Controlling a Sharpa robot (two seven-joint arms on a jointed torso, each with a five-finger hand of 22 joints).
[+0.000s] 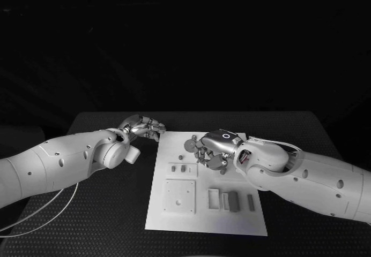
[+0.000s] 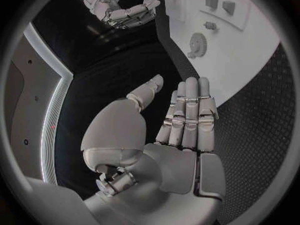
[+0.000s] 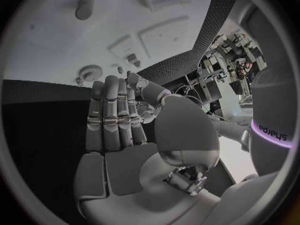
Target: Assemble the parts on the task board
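Just left of center in the head view, the left hand [image 1: 143,127] sits off the upper left corner of the task board [image 1: 207,219], over black table [image 1: 108,214]; fingers straight and side by side in its wrist view, holding nothing. Right hand [image 1: 210,151] hovers over the board's upper part, fingers curled and pinching a small piece, next to a small gear [image 1: 191,143]. Further down: two small pegs [image 1: 178,168], a square plate [image 1: 179,196], and upright grey blocks [image 1: 232,201] toward the lower right
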